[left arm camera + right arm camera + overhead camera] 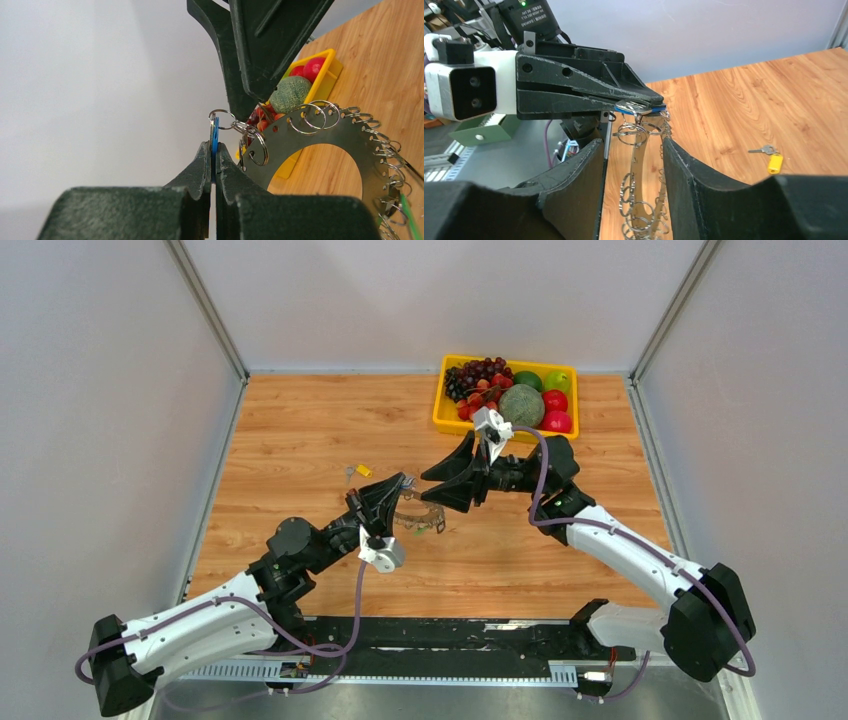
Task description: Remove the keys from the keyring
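The keyring point(345, 145), a flat dark grey ring fringed with silvery loops, hangs in the air above the wooden table. My left gripper point(214, 150) is shut on a blue-headed key point(215, 135) that hangs from one of the loops at the ring's rim. In the top view the left gripper point(398, 487) and the keyring point(425, 518) sit mid-table. My right gripper point(631, 145) is open, its fingers on either side of the keyring point(636, 200), which is seen edge-on and apart from both. A yellow-headed key point(775, 162) lies loose on the table, and also shows in the top view point(363, 471).
A yellow tray point(440, 418) of fruit, with grapes, a melon point(521, 405) and red and green pieces, stands at the back right, just behind the right wrist. Grey walls enclose the table on the left, back and right.
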Robot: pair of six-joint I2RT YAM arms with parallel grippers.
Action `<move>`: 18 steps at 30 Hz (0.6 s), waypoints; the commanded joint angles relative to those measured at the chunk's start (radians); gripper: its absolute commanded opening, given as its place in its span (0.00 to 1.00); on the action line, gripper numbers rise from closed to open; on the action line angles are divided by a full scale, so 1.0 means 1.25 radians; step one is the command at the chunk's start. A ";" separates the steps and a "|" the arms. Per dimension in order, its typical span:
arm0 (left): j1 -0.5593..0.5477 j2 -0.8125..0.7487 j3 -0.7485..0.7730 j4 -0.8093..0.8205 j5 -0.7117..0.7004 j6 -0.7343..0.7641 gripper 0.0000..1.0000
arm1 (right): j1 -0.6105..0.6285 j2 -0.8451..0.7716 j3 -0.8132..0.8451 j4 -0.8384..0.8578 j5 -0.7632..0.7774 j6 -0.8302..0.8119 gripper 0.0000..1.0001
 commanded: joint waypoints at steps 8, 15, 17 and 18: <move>0.000 -0.020 0.018 0.032 0.066 -0.033 0.00 | 0.016 -0.002 0.019 -0.016 0.028 -0.071 0.46; 0.000 -0.014 0.025 0.015 0.082 -0.038 0.00 | 0.059 -0.008 0.029 -0.023 0.013 -0.103 0.45; 0.001 -0.016 0.025 0.016 0.080 -0.039 0.00 | 0.070 -0.003 0.039 -0.046 0.012 -0.122 0.44; 0.001 -0.017 0.025 0.018 0.080 -0.040 0.00 | 0.073 0.000 0.044 -0.057 0.010 -0.127 0.43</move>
